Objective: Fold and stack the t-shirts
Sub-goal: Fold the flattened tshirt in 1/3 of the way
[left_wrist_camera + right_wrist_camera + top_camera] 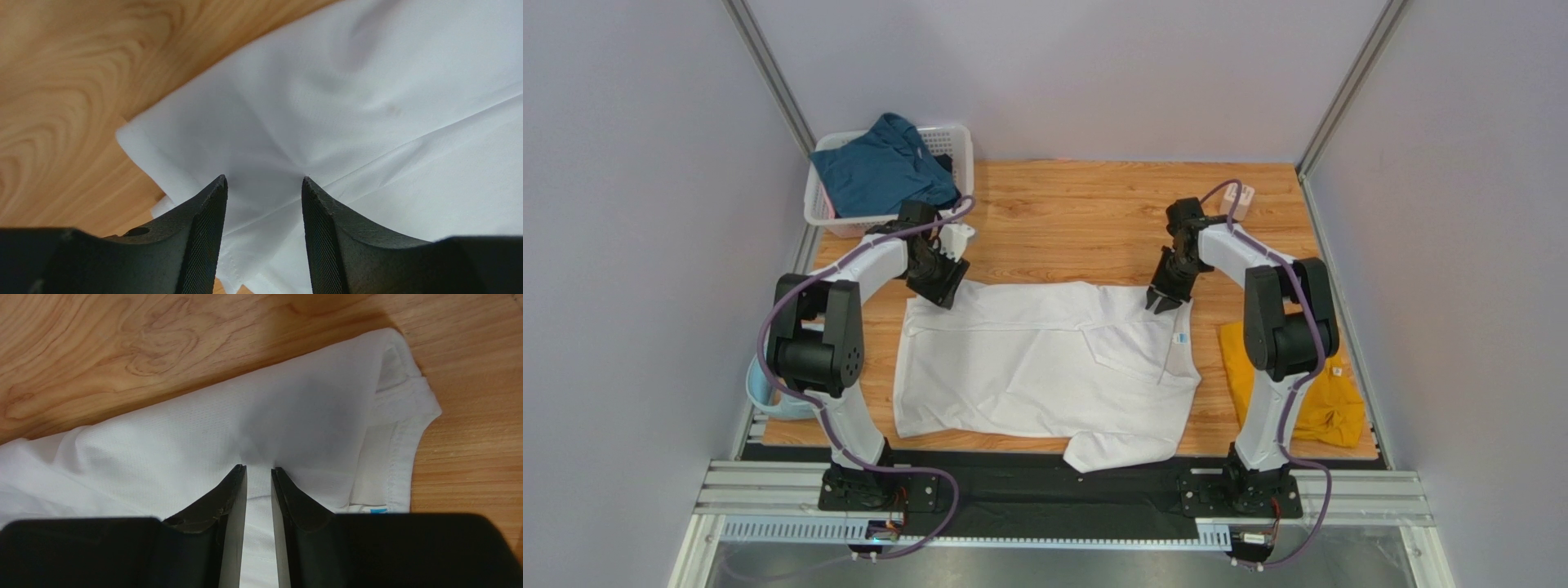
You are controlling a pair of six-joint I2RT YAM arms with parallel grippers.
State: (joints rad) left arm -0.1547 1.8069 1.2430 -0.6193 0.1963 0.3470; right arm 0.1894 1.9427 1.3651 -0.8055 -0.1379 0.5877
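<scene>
Top external view: white t-shirt [1038, 361] lies flat just beside the basket [821, 211], limp and light I judge, so I take edges, not the middle; left gripper [264, 180] half open astride the corner nearest the basket, right gripper [258, 468] nearly closed, just above the cloth farthest from it.
</scene>
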